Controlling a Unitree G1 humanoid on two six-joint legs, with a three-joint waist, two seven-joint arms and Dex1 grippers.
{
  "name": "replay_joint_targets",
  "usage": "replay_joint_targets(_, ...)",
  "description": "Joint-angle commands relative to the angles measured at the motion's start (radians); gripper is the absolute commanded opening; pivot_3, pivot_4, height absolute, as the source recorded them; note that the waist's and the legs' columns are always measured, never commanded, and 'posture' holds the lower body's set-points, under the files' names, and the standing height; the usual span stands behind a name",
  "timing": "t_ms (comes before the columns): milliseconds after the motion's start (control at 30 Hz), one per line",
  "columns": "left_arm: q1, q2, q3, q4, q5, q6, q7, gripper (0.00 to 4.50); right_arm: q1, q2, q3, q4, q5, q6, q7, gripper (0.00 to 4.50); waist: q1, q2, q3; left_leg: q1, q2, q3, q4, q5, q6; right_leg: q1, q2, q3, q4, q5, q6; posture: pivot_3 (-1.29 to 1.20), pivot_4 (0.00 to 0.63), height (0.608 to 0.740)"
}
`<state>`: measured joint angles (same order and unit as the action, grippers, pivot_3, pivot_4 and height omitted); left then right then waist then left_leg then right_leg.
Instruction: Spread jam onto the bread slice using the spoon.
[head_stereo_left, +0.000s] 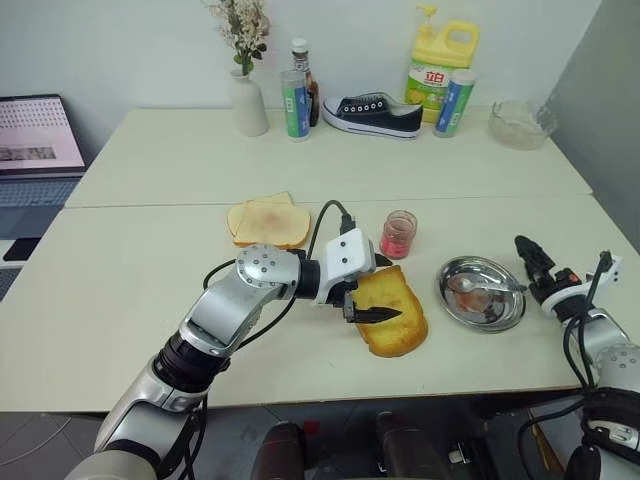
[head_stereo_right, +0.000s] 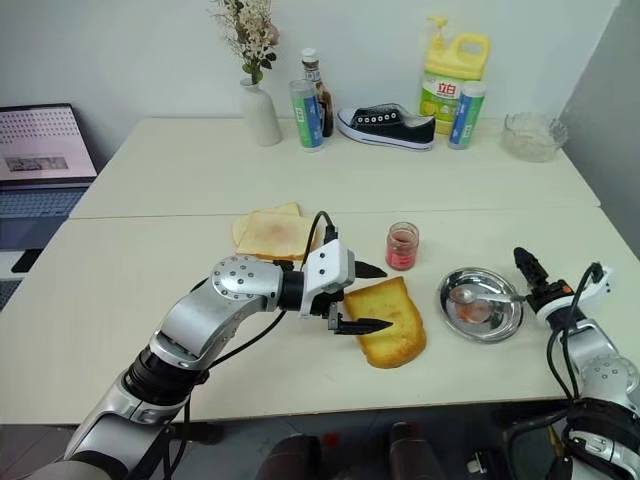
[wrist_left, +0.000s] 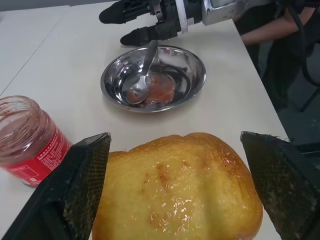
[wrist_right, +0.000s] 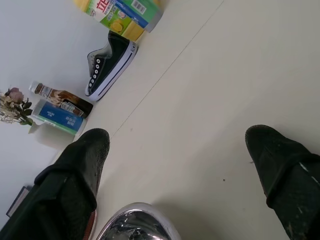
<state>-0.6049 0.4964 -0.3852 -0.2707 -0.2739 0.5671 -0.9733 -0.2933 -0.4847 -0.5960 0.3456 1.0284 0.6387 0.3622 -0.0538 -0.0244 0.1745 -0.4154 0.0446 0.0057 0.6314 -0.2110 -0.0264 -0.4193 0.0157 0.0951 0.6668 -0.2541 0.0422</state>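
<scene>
Straddling bread slice (head_stereo_left: 391, 312): left gripper (head_stereo_left: 366, 290) spread; right gripper (head_stereo_left: 532, 262) spread beside spoon (head_stereo_left: 480, 287).

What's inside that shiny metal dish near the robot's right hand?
The steel dish holds the spoon, bowl down in a smear of red jam. Whatever lies under the spoon's bowl is covered.

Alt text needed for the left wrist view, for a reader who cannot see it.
The left gripper, fingers wide open, straddles the bread slice, which looks glossy on top. Beyond it the spoon lies in a steel dish with a red smear, the open right gripper at the dish's far rim. The jam stands beside the bread.
</scene>
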Motion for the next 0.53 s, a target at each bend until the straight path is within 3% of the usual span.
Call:
replay_joint_targets(33, 0.013, 0.048, 0.071, -0.054, -0.027, 0.019, -0.008, 4.33, 0.024, -0.113, -0.008, -0.128, -0.058, 0.016, 0.018, 4.45, 0.0, 0.001, 0.0, 0.0, 0.0, 0.0, 0.0, 0.0, 0.0, 0.0, 0.0, 0.0, 0.0, 0.0, 0.0, 0.0, 0.15, 0.74)
replay_joint_targets(167, 0.053, 0.143, 0.227, -0.068, -0.116, 0.084, -0.023, 4.33, 0.125, -0.326, 0.099, -0.376, -0.129, 0.106, 0.164, 4.45, -0.004, 0.003, 0.001, 0.0, 0.0, 0.0, -0.001, 0.0, 0.0, -0.001, 0.0, 0.0, 0.0, 0.0, 0.0, 0.0, 0.15, 0.74)
replay_joint_targets(300, 0.155, 0.311, 0.33, -0.038, -0.107, 0.056, -0.08, 4.33, 0.193, -0.518, 0.15, -0.59, -0.101, 0.188, 0.36, 4.45, -0.015, 0.003, 0.001, 0.003, 0.001, 0.0, -0.001, 0.0, 0.0, 0.0, 0.001, 0.0, 0.002, -0.001, 0.0, 0.0, 0.15, 0.74)
replay_joint_targets(533, 0.226, 0.433, 0.483, -0.025, -0.175, 0.091, -0.106, 4.33, 0.237, -0.653, 0.223, -0.785, -0.119, 0.222, 0.53, 4.45, 0.004, -0.004, 0.004, 0.002, 0.001, -0.001, 0.002, 0.0, 0.0, -0.001, 0.0, -0.002, 0.004, -0.001, -0.001, 0.0, 0.15, 0.74)
